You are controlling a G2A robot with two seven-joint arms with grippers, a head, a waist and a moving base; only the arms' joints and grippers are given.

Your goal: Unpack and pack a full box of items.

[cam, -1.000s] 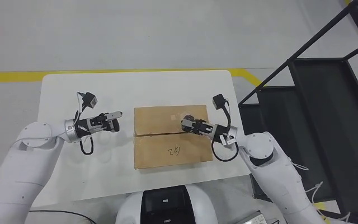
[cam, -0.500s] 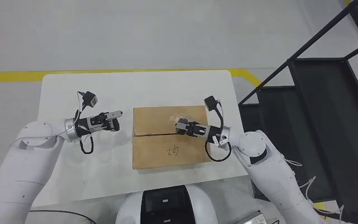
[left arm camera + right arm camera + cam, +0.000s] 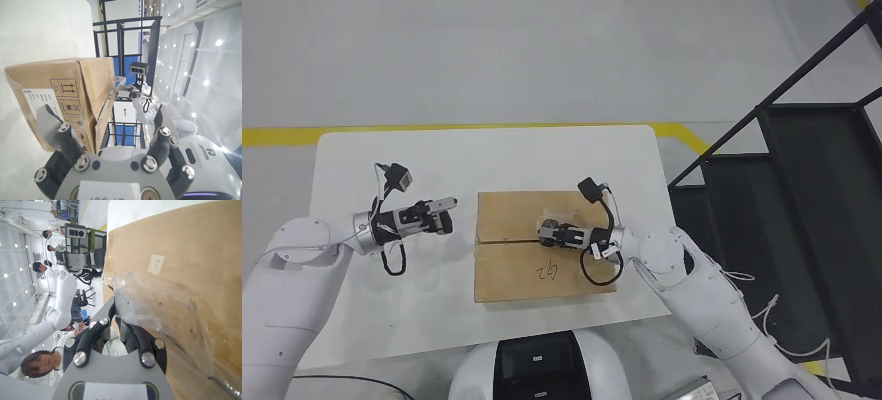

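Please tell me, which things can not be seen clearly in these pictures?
- Contents of the box: closed flaps hide them in every view.
- How far the clear tape is peeled: too small in top view, cut off by the edge in right wrist view.
- Side label on the box: partly behind the left gripper in left wrist view.

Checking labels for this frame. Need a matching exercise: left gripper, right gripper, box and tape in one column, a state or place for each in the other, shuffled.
Things:
1. left gripper
2. right gripper
3. cardboard box
4. clear tape

States or places:
A. flaps closed, standing on the white table
B. open, beside the box
C. pinched, raised off the box top
D. shut, over the box top

Pairs: 1-B; 2-D; 3-A; 4-C
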